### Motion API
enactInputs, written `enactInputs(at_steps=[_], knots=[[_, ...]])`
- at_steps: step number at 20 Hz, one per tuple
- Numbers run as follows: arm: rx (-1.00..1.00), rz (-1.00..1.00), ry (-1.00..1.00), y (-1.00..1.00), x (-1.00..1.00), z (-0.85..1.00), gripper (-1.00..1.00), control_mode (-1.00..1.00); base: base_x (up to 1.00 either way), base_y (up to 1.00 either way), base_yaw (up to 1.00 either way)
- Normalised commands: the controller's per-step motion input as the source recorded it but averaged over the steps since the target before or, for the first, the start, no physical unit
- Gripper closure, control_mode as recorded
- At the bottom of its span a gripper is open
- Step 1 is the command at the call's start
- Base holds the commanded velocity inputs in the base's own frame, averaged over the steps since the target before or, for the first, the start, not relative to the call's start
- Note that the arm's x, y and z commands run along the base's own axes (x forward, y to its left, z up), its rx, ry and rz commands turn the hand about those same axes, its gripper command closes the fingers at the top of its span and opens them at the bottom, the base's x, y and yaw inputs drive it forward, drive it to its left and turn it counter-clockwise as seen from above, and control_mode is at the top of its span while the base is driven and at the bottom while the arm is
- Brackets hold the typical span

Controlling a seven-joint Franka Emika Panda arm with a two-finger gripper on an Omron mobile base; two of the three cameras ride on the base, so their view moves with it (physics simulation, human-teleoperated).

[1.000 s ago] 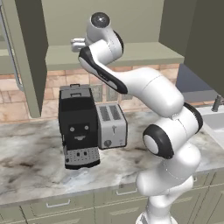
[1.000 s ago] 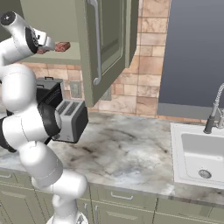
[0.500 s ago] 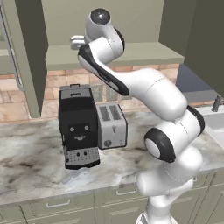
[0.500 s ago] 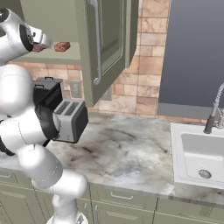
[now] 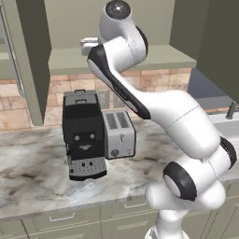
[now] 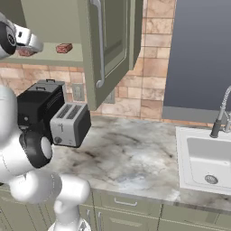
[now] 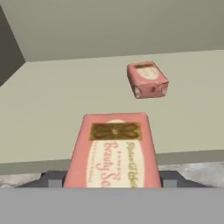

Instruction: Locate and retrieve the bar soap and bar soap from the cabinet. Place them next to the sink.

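Pink boxed bar soap (image 7: pixel 113 151) between hand (image 7: pixel 111 180) tips, grip unclear; light, rigid, slick — pinch long sides.

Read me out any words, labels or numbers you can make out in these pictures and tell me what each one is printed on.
"Beauty So", cut off by the picture's lower edge: on the near bar soap in the hand view.
A small line of script beside it: too blurred to read.
Label on the far bar soap: too small to read.
Coffee machine and toaster: no readable text.

Kitchen: toaster (image 6: pixel 69 124), sink (image 6: pixel 205 155), cabinet (image 6: pixel 110 40).
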Motion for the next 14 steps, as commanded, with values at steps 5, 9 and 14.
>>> enactInputs(at_steps=[5,9,14], knots=[[0.02,0.0,0.0,-0.7,-1.0,-0.04,1.0,-1.0,0.0,0.0,0.0],[0.07,0.04,-0.01,-0.64,-1.0,-0.28,1.0,-1.0,0.0,0.0,0.0],[0.08,0.14,0.0,-0.26,-1.0,-0.54,1.0,-1.0,0.0,0.0,0.0]])
